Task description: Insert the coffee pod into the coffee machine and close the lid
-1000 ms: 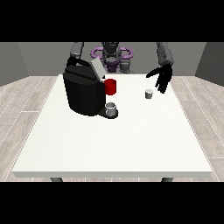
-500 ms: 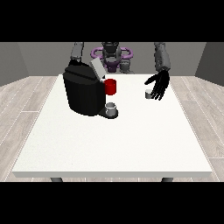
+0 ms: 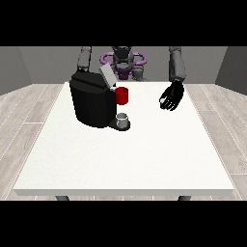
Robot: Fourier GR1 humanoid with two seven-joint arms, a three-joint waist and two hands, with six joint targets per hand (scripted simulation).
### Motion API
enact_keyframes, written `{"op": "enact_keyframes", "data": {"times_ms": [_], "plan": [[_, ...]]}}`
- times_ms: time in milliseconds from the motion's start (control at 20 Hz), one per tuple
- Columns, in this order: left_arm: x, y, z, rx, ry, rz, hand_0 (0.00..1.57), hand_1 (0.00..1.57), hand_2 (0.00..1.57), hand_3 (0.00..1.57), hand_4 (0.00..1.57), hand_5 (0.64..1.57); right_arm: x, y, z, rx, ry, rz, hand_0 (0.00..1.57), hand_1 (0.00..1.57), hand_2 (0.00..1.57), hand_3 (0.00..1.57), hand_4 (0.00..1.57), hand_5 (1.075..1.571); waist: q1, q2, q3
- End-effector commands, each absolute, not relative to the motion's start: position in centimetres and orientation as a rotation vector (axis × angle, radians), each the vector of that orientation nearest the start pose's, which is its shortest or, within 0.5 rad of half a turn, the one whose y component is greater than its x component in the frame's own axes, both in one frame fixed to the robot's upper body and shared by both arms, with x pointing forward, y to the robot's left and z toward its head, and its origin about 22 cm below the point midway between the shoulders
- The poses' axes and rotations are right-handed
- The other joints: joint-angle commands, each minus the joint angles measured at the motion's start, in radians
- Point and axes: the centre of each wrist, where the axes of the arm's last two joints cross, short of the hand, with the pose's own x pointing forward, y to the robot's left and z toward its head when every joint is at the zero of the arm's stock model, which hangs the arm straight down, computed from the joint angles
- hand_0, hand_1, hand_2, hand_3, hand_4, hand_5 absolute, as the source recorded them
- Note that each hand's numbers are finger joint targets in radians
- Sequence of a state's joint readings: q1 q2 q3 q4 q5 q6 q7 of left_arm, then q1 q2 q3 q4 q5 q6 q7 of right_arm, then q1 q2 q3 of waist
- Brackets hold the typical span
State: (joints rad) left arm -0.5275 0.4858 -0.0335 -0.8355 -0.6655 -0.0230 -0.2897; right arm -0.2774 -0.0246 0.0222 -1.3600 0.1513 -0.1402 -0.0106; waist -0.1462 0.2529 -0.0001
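One hand (image 3: 171, 96), at the view's right, hangs over the counter (image 3: 144, 154); its grasp unclear, pod unseen, perhaps beneath. One coffee machine (image 3: 92, 99), lid (image 3: 106, 75) raised: descend straight, pinch squarely.

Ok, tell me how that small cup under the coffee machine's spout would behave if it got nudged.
The small grey cup looks short and squat, so it would probably slide rather than tip. It seems light, so a brush could shift it off the machine's base. The coffee machine looks bulky and would likely stay put.
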Motion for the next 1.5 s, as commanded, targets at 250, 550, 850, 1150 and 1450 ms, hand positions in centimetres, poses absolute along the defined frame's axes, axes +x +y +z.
{"op": "enact_keyframes", "data": {"times_ms": [250,550,850,1150,1450], "plan": [[36.3,33.7,1.1,0.776,-1.185,-1.25,0.76,0.76,0.93,0.77,0.35,1.571,30.6,-18.0,1.5,-0.15,-1.6,0.146,0.0,0.0,0.0,0.0,0.0,1.571,-0.02,-0.017,-0.0001],[35.1,34.9,-0.9,0.723,-1.152,-1.281,0.87,0.87,1.02,0.92,0.41,1.571,29.6,-21.2,-0.2,-0.232,-1.539,0.149,0.0,0.0,0.0,0.0,0.0,1.571,-0.012,-0.066,-0.0004],[38.0,32.1,2.2,0.667,-1.303,-1.28,1.28,1.28,1.31,1.24,0.5,1.571,30.2,-21.4,-2.1,-0.299,-1.518,0.151,0.0,0.0,0.0,0.0,0.0,1.571,0.033,-0.079,0.0002],[39.4,31.2,4.3,0.544,-1.369,-1.22,1.45,1.45,1.43,1.35,0.53,1.571,30.4,-21.8,-2.7,-0.306,-1.494,0.116,0.0,0.0,0.0,0.0,0.0,1.571,0.048,-0.121,0.0004],[41.0,26.8,6.7,0.438,-1.317,-1.295,1.4,1.4,1.39,1.33,0.54,1.571,29.7,-22.3,-4.1,-0.27,-1.419,0.124,0.0,0.0,0.0,0.0,0.0,1.571,0.054,-0.226,0.0007]]}}
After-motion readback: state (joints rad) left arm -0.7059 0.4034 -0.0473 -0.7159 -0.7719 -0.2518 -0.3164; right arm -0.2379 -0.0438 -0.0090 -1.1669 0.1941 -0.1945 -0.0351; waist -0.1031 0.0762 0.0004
